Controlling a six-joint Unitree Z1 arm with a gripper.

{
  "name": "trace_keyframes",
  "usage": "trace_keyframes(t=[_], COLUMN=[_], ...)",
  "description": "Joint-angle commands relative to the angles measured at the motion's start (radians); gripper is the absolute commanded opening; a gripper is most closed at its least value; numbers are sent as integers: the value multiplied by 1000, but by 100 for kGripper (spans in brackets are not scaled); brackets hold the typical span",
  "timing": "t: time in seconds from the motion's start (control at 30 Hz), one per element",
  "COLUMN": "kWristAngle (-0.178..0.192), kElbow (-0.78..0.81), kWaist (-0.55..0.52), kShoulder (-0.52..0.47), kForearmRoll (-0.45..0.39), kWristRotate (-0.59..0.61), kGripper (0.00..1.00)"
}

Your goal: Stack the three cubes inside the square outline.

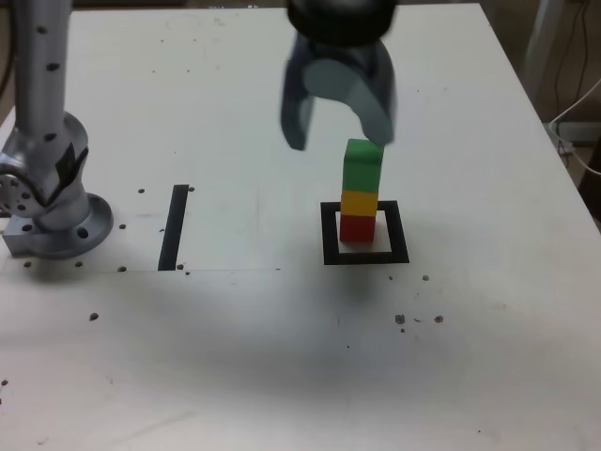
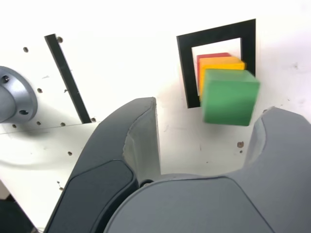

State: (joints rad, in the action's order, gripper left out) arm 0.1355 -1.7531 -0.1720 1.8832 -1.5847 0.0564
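Cubes stacked red (image 1: 356, 228), yellow (image 1: 358, 202), green (image 1: 362, 166) inside black square outline (image 1: 329, 235), right of centre; grey fingers (image 1: 299, 117) apart above. Judged next: clean retreat upward.

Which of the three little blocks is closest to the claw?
The green cube, top of the stack; the yellow cube and red cube sit beneath it.

No readable text, label, brand or number shows anywhere (neither view offers a legible sign).

A green cube (image 1: 362, 166), yellow cube (image 1: 359, 202), red cube (image 1: 357, 227), black square outline (image 1: 329, 235), grey-blue claw (image 1: 340, 136).
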Motion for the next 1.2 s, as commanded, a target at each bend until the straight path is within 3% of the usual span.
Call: trace_keyframes(t=[0.0,0.27,0.67,1.17], kWristAngle=[1,-13,-38,-74], kElbow=[47,268,677,916], kWaist=[2,2,2,2], kShoulder=[-52,-182,-309,-346], kForearmRoll=[-22,3,197,385], kWristRotate=[17,60,127,156], kGripper=[99,99,99,99])
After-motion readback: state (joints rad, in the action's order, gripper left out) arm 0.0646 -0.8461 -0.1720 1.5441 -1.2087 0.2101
